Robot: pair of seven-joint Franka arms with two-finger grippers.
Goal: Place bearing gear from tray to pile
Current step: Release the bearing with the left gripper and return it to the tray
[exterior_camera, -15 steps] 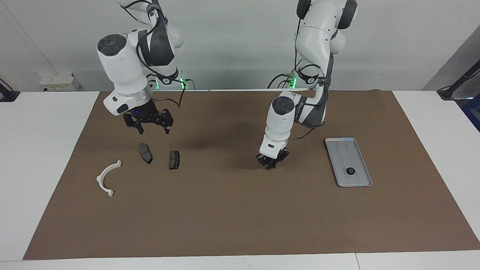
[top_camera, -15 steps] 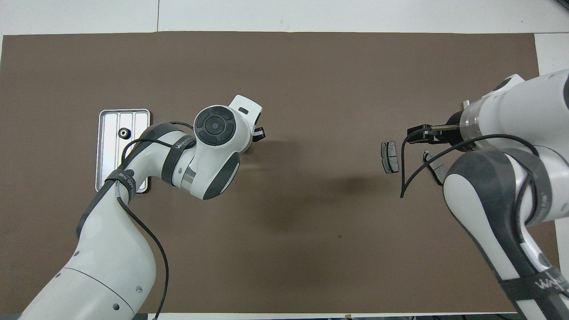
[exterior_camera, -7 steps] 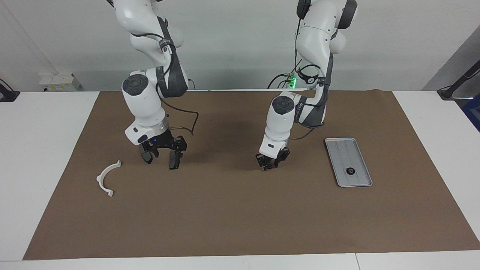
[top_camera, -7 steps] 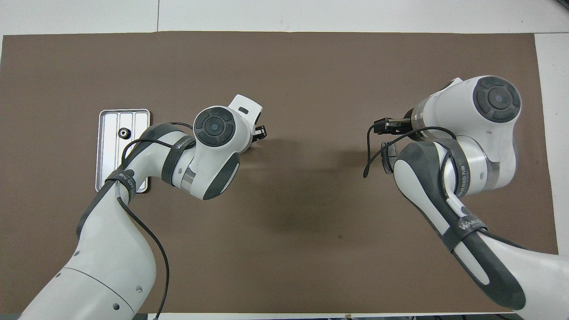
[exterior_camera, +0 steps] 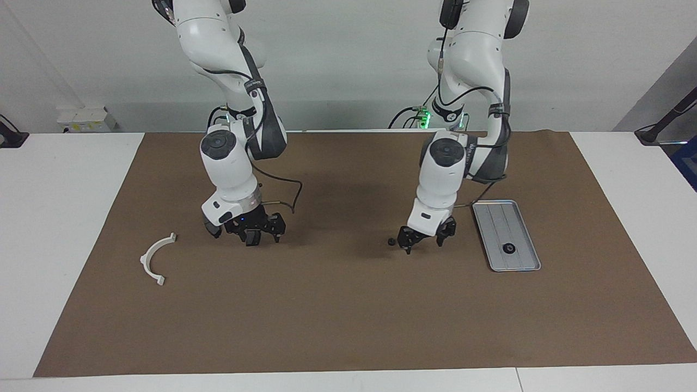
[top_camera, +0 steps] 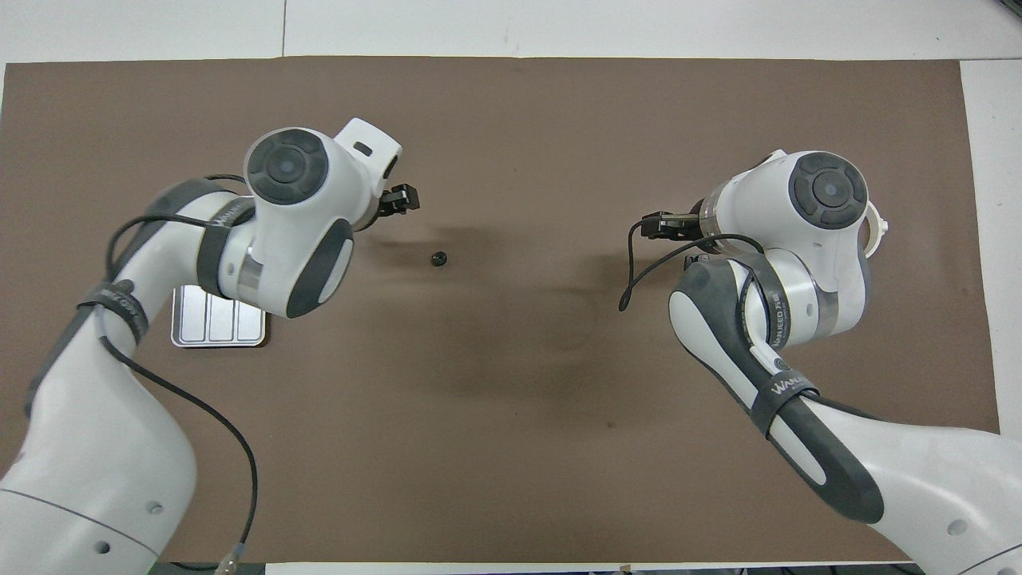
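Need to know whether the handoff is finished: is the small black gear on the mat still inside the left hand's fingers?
No: the small black gear lies alone on the mat, beside the open left hand.

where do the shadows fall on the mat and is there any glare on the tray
Facing view: soft dark patches lie on the mat between the two arms; the tray looks evenly grey, no hot spot. Overhead view: a broad blurred shadow spreads mid-mat, and the tray's uncovered end shows brighter, mildly reflective.
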